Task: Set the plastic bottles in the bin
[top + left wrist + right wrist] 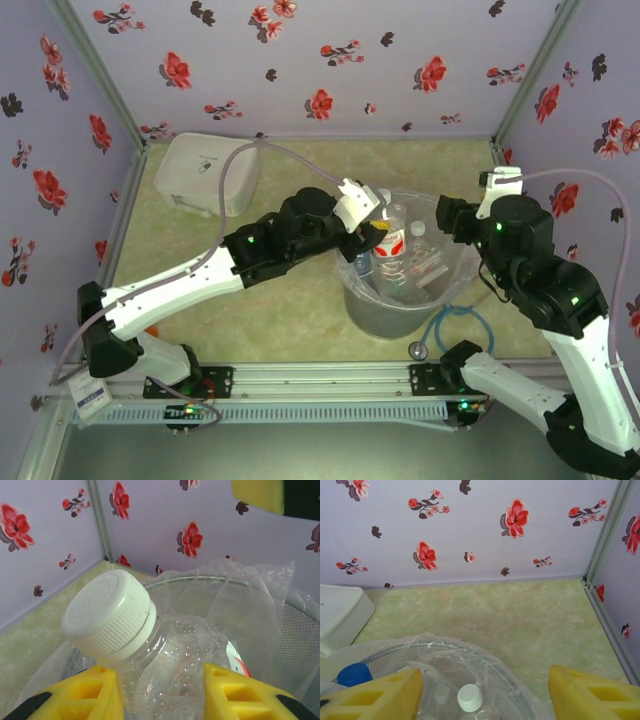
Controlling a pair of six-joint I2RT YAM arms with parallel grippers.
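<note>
Top external: bin [385, 318], grey and lined with a clear bag, holding several plastic bottles [425, 262]; left gripper [375, 232] at its left rim, pinching a red-labelled bottle [392, 240] over the opening; right gripper [447, 215] at its right rim, spread not legible here; white lidded container [207, 172] well beyond the bin, far left.

Left wrist: yellow fingers [95, 690] pressed against both sides of the red-labelled bottle [165, 665] below its white cap [107, 615], bin [280, 600] mesh and bag [250, 605] just behind.

Right wrist: right gripper [485, 675] spread wide above the bin [420, 647], gripping nothing, with a white-capped bottle [470, 698] and a blue cap [354, 674] inside, and the white lidded container [340, 615] beyond the bin's left.
</note>
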